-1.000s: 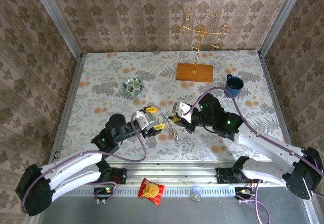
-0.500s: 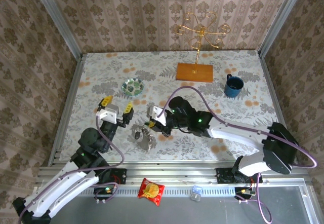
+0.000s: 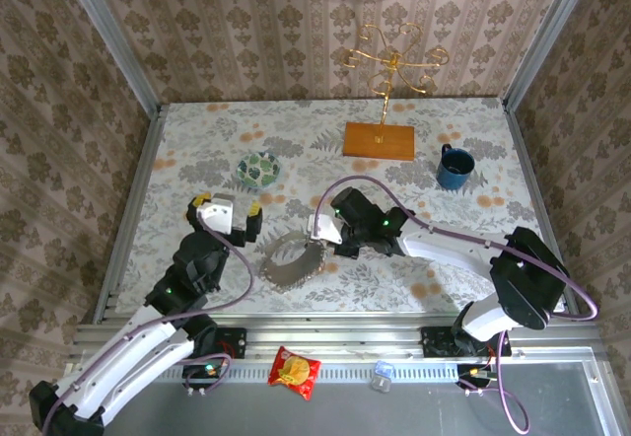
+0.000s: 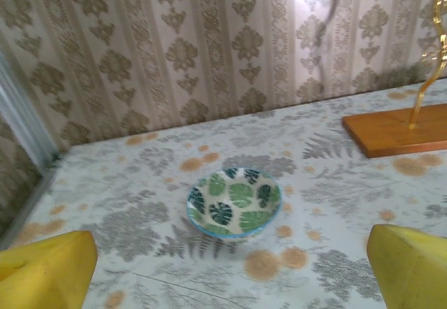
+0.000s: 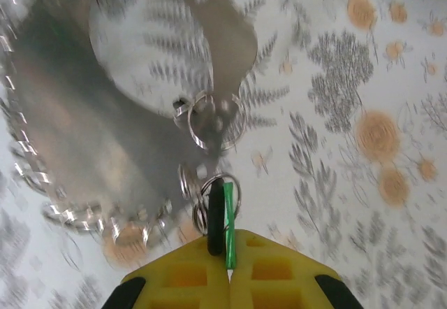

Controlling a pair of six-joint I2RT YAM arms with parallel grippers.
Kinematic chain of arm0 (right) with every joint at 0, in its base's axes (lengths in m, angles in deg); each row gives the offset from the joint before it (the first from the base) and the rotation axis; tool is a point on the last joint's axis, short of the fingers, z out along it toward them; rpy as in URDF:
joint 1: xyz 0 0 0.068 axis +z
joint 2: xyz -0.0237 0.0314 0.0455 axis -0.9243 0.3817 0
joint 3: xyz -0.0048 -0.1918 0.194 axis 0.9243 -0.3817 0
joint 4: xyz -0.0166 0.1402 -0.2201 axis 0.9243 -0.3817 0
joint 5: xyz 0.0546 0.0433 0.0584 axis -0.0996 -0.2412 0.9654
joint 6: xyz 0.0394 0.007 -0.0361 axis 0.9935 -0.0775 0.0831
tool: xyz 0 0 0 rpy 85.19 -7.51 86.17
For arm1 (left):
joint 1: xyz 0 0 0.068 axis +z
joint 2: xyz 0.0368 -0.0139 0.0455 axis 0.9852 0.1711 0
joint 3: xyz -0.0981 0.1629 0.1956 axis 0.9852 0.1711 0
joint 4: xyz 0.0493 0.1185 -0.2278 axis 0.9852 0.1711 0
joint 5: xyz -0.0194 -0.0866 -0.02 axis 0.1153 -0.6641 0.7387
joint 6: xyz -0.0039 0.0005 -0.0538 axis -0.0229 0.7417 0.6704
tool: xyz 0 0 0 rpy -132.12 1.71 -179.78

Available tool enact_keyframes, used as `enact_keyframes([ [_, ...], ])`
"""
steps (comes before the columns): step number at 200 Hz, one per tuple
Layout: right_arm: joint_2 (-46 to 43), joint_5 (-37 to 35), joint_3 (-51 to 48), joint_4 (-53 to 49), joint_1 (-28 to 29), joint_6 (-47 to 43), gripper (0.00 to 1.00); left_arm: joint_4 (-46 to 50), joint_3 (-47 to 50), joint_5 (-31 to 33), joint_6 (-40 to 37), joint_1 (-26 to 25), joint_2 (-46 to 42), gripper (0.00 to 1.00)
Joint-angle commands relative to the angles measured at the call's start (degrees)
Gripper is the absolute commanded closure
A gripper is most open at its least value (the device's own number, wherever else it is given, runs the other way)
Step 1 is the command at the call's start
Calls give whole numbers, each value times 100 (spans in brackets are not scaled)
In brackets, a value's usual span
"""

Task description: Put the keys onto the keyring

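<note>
One keyring (image 3: 277, 274), one bowl (image 3: 258, 169), one mug (image 3: 455, 167), one stand (image 3: 380, 140)

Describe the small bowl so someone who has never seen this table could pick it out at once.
On the floral table, look at the far left, left of the wooden board. There sits a small round bowl; unlike the plain blue mug on the right, it is white with green leaves inside.
</note>
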Motion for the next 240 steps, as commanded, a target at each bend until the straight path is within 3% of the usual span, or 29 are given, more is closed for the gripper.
enact_keyframes([
  [1, 296, -1080, -66, -895, -46, -906, 100, 223, -124, -417, 410, 404, 236, 0],
  [51, 670, -2111, -286, -1216, -77, -1437, 100, 380, -168, -672, 407, 810, 499, 0],
  [71, 563, -2175, -342, -1225, -101, -1437, 87, 455, -221, -718, 315, 927, 614, 0],
  [96, 359, -1891, -342, -1364, -256, -1245, 67, 427, -234, -884, 217, 1180, 785, 0],
  [135, -559, -906, -295, -1433, -1072, -68, 57, 223, -273, -1081, 28, 1777, 1145, 0],
  [156, -1484, -495, -783, -91, -1922, 1397, 45, 25, -274, -1184, -86, 2150, 1353, 0],
  [167, -1854, -613, -1152, 609, -2420, 2179, 34, -170, -200, -1200, -108, 2369, 1482, 0],
  [185, -2189, -987, -1714, 1496, -3088, 2977, 30, -569, -12, -1356, -132, 2720, 1676, 0],
  [204, -2131, -1452, -2311, 2591, -3647, 3346, 29, -1134, 214, -1559, -170, 3060, 1961, 0],
  [240, -1347, -1201, -3473, 5761, -4065, 3006, 28, -2468, 564, -1814, -183, 3576, 2902, 0],
])
